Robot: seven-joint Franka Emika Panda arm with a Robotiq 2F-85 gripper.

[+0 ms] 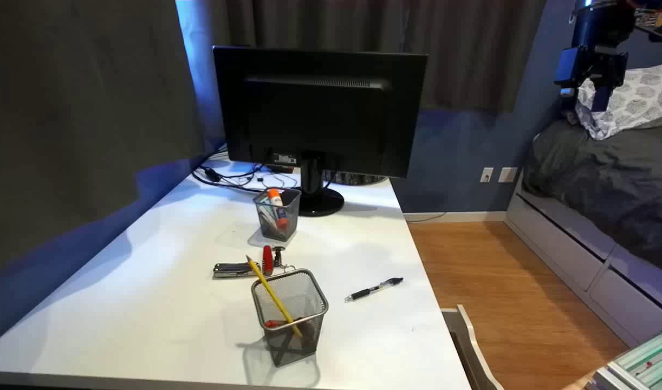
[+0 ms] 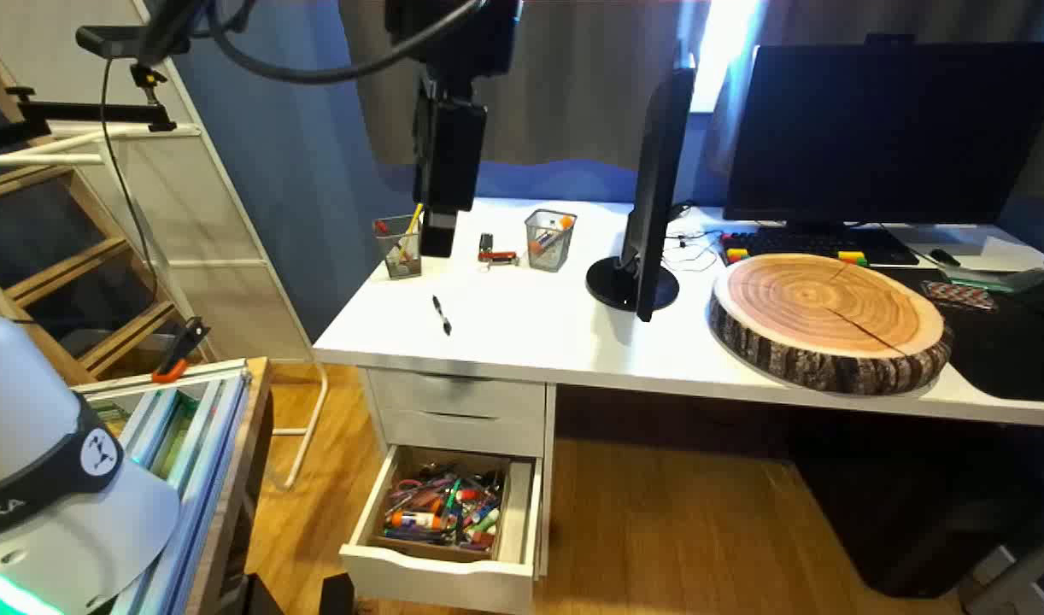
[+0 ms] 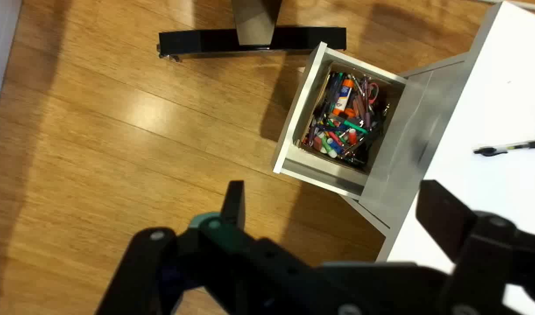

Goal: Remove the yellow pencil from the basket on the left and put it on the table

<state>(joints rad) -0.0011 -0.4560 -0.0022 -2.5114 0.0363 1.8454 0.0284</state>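
The yellow pencil (image 1: pixel 271 294) leans in the nearer black mesh basket (image 1: pixel 292 351), its tip sticking out above the rim. A dark-and-red item lies in the same basket. In an exterior view the pencil (image 2: pixel 413 224) shows in the left basket (image 2: pixel 408 269). The basket stands on the white table (image 1: pixel 147 303). My gripper (image 1: pixel 584 103) hangs high, off the table's side, apart from the basket. In the wrist view my gripper (image 3: pixel 332 192) is open and empty, above the floor and the table edge (image 3: pixel 504 100). Pencil and basket are out of the wrist view.
A second mesh basket (image 1: pixel 279 230) holds a glue stick. A multitool and red knife (image 1: pixel 267 260) lie between the baskets. A black pen (image 1: pixel 374 290) lies on the table. A monitor (image 1: pixel 320 108) stands behind. An open drawer (image 2: pixel 454 576) juts out below the table.
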